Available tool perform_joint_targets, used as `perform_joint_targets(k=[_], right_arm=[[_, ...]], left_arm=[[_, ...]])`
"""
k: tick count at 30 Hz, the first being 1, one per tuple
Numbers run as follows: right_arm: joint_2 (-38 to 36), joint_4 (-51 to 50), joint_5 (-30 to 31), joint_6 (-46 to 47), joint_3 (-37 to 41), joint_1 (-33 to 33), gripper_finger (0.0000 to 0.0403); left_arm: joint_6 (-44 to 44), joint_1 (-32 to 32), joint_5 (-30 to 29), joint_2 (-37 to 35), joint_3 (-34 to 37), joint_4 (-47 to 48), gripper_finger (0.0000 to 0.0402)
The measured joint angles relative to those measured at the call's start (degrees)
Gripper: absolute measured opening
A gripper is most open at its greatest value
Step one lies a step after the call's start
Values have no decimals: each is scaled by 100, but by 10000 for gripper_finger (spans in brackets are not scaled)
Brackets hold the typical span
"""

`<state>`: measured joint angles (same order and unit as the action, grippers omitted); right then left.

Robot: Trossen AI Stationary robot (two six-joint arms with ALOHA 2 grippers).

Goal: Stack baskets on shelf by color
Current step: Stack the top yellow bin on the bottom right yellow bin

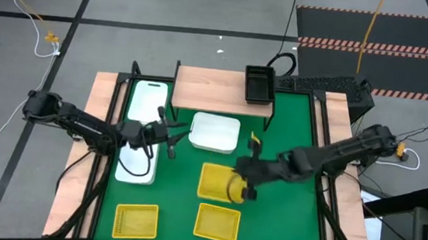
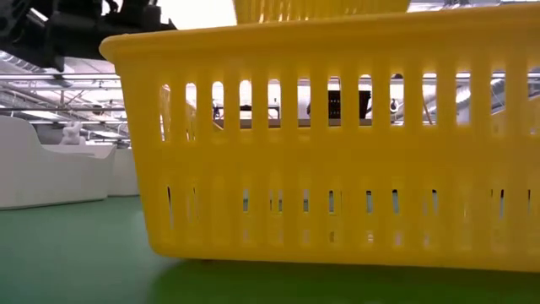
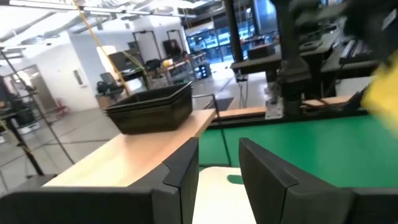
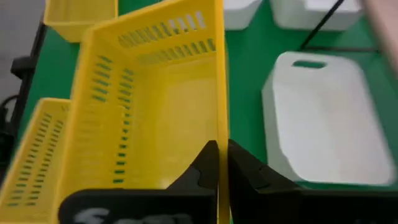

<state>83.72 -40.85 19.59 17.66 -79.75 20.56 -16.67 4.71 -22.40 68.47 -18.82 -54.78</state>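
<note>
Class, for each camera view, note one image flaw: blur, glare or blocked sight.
Low view: a yellow basket fills the frame, blocking the table. Left wrist view: yellow blur at the edge, bright ceiling glare. Right wrist view: the white basket looks soft, washed out.

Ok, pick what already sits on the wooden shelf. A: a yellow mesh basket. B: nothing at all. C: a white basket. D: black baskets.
D: in the high view the black baskets sit at the right end of the shelf, and the left wrist view shows them nested on the board, while the yellow and white baskets are all on or above the green mat.
</note>
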Motion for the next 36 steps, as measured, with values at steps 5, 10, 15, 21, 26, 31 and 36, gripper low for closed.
perform_joint_targets(k=[5,10,15,21,26,31,36], right_arm=[[-13,-656,782,566,-717,592,2],[6,-665,706,1043,-771,911,1],[175,-79,-113,1244,-413,902,1],[442,925,-1109,1485,417,668,1],[428,1708,-901,1781,1260,603,1],[472,3160,-1175,2071,2097,605,1],[564,3458,-1210,2283,2223,743,1]], left_arm=[[-227,-140,4,0,-152,156,118],[-377,-327,375,0,-268,138,118],[-271,-481,770,2,-331,144,118],[314,-501,803,2,-336,250,118],[1133,-316,803,4,-338,750,118],[1591,11,799,4,-338,1027,118],[1693,392,655,4,-336,1127,118]])
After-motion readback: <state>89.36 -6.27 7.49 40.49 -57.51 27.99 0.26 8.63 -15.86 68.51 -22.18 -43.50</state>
